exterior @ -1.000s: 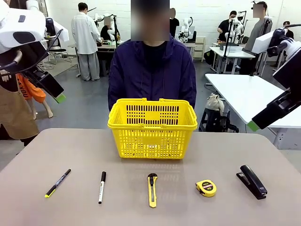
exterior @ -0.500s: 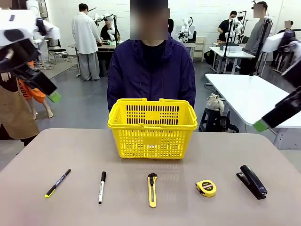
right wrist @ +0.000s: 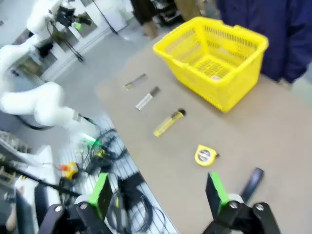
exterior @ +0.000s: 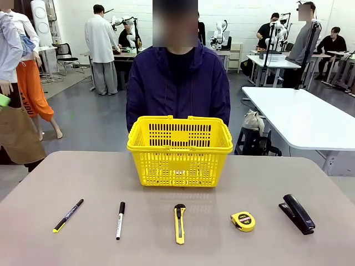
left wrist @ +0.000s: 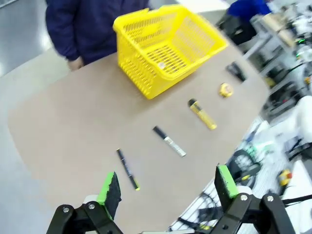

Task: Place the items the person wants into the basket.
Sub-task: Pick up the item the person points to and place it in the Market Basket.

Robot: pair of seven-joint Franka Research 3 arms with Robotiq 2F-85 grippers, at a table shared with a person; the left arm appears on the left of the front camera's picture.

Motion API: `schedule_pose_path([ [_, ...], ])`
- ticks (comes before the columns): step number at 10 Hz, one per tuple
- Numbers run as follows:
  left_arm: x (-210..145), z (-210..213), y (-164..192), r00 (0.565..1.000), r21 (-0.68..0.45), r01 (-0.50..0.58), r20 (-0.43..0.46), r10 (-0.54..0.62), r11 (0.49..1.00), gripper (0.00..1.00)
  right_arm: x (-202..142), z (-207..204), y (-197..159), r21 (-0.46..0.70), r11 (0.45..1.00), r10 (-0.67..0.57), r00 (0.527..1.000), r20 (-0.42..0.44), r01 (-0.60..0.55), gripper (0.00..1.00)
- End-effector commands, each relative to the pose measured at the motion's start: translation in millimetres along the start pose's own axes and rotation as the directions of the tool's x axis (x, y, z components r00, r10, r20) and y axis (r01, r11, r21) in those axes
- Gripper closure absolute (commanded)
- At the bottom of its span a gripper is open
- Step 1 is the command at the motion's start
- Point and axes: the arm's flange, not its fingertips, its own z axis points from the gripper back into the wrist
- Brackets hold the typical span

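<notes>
Left jaws: spread wide, nothing between them, green pads (left wrist: 111,187) at the bottom edge of the left wrist view, well above the surface (exterior: 277,177).
Right jaws: likewise spread and holding nothing, at the bottom edge of the right wrist view.
Basket (exterior: 177,166): bright yellow, upright, centre of the front view on the far middle of the surface, directly before the person (exterior: 178,83) in the navy jacket.
Row of five, lower frame, each lying flat on the surface, apart from its neighbours and outside the basket:
1. Pen (exterior: 68,215), black with a yellow-green end, lower left, angled.
2. White marker (exterior: 120,220), black cap, left of centre.
3. Utility knife (exterior: 179,223), yellow and black, lower centre, below the basket.
4. Tape measure (exterior: 243,220), round, yellow and black, right of centre.
5. Stapler (exterior: 298,213), black, lower right.
</notes>
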Motion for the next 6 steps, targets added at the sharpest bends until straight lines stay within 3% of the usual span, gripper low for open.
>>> schedule_pose_path([
  [1,-5.3,30.2,13.6,0.996,-0.13,-0.004,0.089,0.016,0.992,0.0,-6.7,19.0,-16.3,0.093,0.995,-0.035,0.997,0.072,0.028,0.0],
  [3,-17.9,53.8,17.5,0.989,-0.174,0.054,0.143,-0.029,0.983,0.0,-28.2,45.5,-26.3,0.077,0.997,-0.014,0.991,0.135,0.004,0.0],
  [6,-35.7,65.4,9.6,0.991,-0.093,0.06,0.123,-0.048,0.994,0.0,-56.7,77.5,-26.6,-0.014,1.0,0.004,0.99,0.139,-0.002,0.0],
])
